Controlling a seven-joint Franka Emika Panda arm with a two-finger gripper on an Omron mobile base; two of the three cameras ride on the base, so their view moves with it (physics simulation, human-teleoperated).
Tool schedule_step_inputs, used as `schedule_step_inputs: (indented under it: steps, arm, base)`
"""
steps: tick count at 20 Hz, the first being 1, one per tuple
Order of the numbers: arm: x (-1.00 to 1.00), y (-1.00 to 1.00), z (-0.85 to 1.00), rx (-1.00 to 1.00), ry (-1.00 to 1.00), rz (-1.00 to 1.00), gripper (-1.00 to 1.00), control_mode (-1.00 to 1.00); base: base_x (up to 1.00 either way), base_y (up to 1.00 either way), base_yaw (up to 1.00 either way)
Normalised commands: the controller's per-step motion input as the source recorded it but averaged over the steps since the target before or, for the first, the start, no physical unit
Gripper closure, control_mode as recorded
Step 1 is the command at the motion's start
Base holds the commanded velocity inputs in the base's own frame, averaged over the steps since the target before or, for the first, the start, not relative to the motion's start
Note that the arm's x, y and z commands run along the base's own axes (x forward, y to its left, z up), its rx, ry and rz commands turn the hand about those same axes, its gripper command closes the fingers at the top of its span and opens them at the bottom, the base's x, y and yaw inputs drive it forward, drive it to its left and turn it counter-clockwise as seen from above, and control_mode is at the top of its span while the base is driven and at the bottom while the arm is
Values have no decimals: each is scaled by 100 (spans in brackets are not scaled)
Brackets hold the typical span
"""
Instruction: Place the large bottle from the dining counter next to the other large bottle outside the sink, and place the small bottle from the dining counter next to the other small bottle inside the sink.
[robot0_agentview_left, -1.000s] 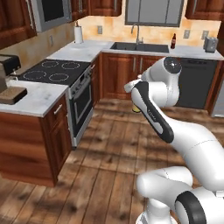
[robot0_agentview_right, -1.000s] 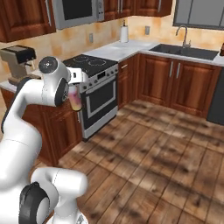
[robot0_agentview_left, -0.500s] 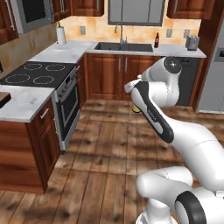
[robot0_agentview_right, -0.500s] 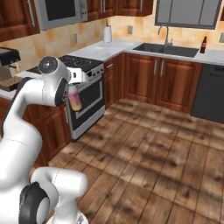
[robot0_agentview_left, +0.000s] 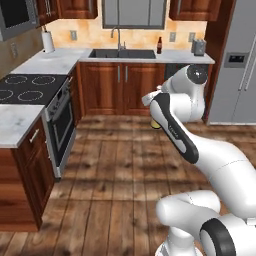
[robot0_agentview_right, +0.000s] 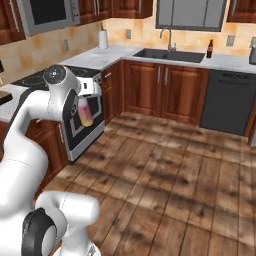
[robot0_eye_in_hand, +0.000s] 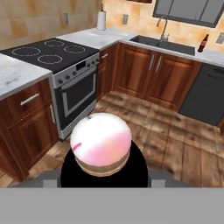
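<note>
tool (robot0_agentview_right: 86, 111) clamped on the large bottle (robot0_agentview_right: 85, 112), carried mid-air at chest height of the arm, well short of the sink; in the hand view the bottle's pink-to-orange body (robot0_eye_in_hand: 101, 143) points away from the camera, white-pink domed end seated toward the palm; rigid smooth cylinder, likely light but slick, so I'd keep the grip square across the body, no fast swings; tall shape means it could tip on set-down, lower it upright before letting go.

target: the other large bottle (robot0_agentview_left: 159, 45), brown with red label, upright on the desk just right of the sink (robot0_agentview_left: 122, 53); faucet (robot0_agentview_left: 118, 36) behind the basin, a toaster-like metal box (robot0_agentview_left: 198, 47) further right on the same desk; paper towel roll (robot0_agentview_left: 48, 42) far left; stove (robot0_agentview_left: 22, 87) at left, clear of the path; open wood floor between base and sink cabinets; main risk: knocking over the brown bottle on approach.
</note>
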Motion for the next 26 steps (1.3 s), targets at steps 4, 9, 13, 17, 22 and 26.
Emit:
schedule_step_inputs:
  steps: [4, 9, 13, 17, 22, 26]
  arm:
    - [0, 0, 0, 0, 0, 0, 100, 100]
    - [0, 0, 0, 0, 0, 0, 100, 100]
    - [0, 0, 0, 0, 0, 0, 100, 100]
    - [0, 0, 0, 0, 0, 0, 100, 100]
    - [0, 0, 0, 0, 0, 0, 100, 100]
    - [0, 0, 0, 0, 0, 0, 100, 100]
  base:
    - [0, 0, -24]
    - [0, 0, -24]
    - [13, 0, -20]
    - [84, -3, -2]
    - [100, -12, 2]
    - [100, -17, 0]
